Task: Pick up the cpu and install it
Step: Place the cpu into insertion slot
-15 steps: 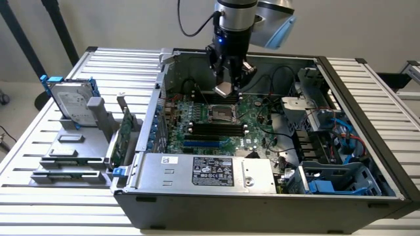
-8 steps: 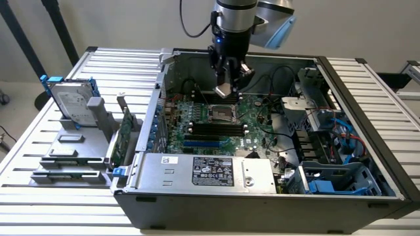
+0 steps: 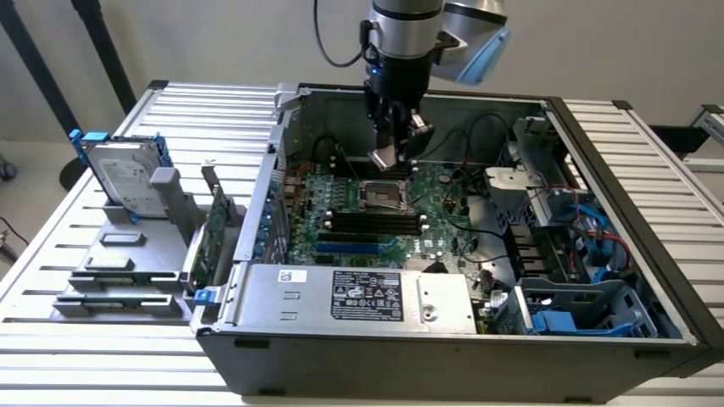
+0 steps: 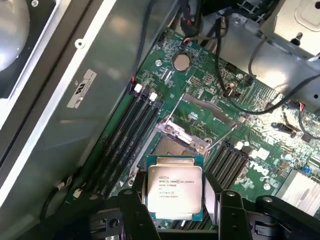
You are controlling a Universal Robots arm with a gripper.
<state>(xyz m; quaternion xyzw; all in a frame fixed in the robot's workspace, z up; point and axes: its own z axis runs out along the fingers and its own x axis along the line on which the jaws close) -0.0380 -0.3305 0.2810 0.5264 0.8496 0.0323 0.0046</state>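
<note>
The cpu point(image 4: 175, 187), a small flat square chip with a silvery metal top and green rim, sits between the two black fingers of my gripper point(image 4: 176, 207), which is shut on its edges. In the exterior view the gripper point(image 3: 392, 146) hangs inside the open computer case with the cpu point(image 3: 384, 157) tilted at its tip, just above the open socket point(image 3: 382, 195) on the green motherboard. The wrist view has the socket point(image 4: 172, 149) with its metal frame lifted, directly beyond the chip.
Black memory slots point(image 4: 135, 125) flank the socket. Loose cables point(image 3: 476, 136) and a drive cage point(image 3: 543, 195) fill the case toward the exterior view's right. A power supply point(image 3: 351, 292) lies along the near wall. A hard drive with blue rails point(image 3: 119, 174) and green cards point(image 3: 209, 229) stand outside.
</note>
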